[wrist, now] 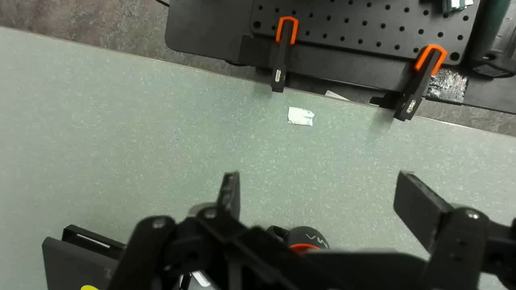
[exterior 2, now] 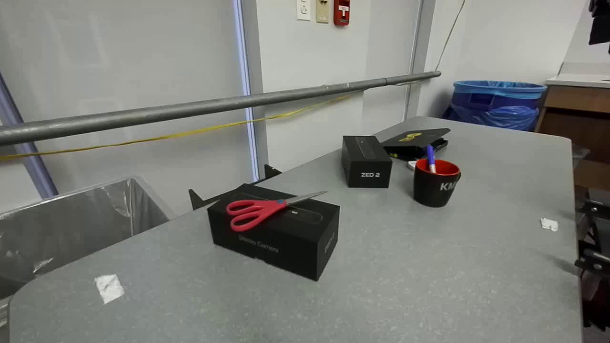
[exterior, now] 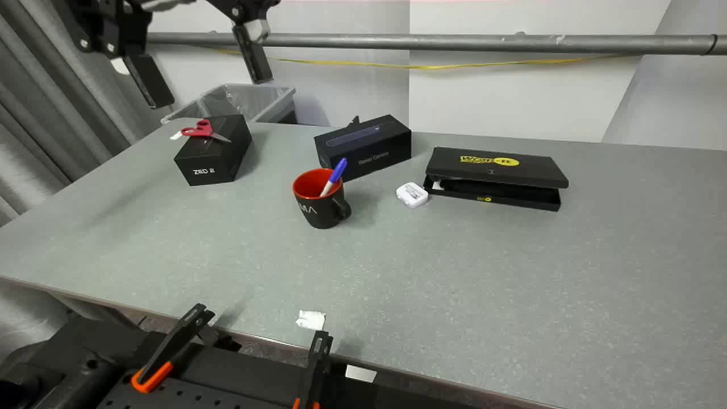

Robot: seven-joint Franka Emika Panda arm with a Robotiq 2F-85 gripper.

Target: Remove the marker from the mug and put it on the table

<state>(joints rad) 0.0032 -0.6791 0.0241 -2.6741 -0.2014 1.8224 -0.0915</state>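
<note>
The marker (exterior: pixel 333 179) has a blue cap and a white body. It leans in the mug, cap end up above the rim, and also shows in an exterior view (exterior 2: pixel 431 158). The mug (exterior: pixel 319 213) is black outside and red inside, upright on the grey speckled table (exterior: pixel 454 284). It also shows in an exterior view (exterior 2: pixel 430 191). In the wrist view the mug (wrist: pixel 305 238) is partly hidden behind my gripper, and the marker is hidden. My gripper (exterior: pixel 211 91) is open and empty, high above the table. Its fingers are wide apart in the wrist view (wrist: pixel 318 181).
A black box (exterior: pixel 214 153) with red scissors (exterior: pixel 199 129) on it stands near the table's end. Another black box (exterior: pixel 366 147) stands close behind the mug. A white case (exterior: pixel 412 194) and a half-open flat black box (exterior: pixel 494 177) lie beyond. Clamps (wrist: pixel 282 56) grip the near edge.
</note>
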